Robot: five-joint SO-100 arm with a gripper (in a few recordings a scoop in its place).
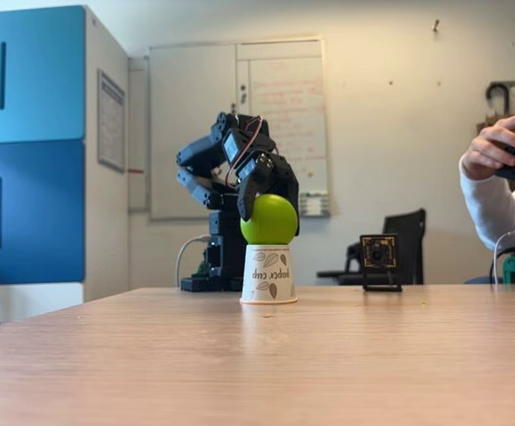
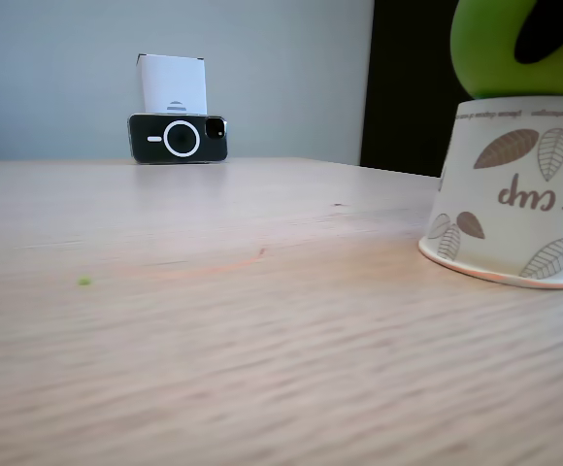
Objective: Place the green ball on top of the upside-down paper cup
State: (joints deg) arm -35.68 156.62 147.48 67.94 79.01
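Note:
The green ball (image 1: 269, 222) rests on the flat top of the upside-down paper cup (image 1: 269, 275), which stands on the wooden table (image 1: 240, 355) in front of the black arm. My gripper (image 1: 270, 216) reaches down from above, with one black finger (image 1: 247, 197) on the ball's left side and the other on its right, still part open. In the low fixed view the cup (image 2: 514, 194) stands at the right edge. The ball (image 2: 490, 49) sits on it, and a dark fingertip (image 2: 553, 34) overlaps the ball.
A small camera on a stand (image 1: 380, 259) sits on the table right of the cup. A phone (image 2: 178, 137) leans against a white box (image 2: 173, 85) at the far side. A person's arm (image 1: 493, 191) shows at the right edge. Blue cabinets (image 1: 28, 142) stand at the left.

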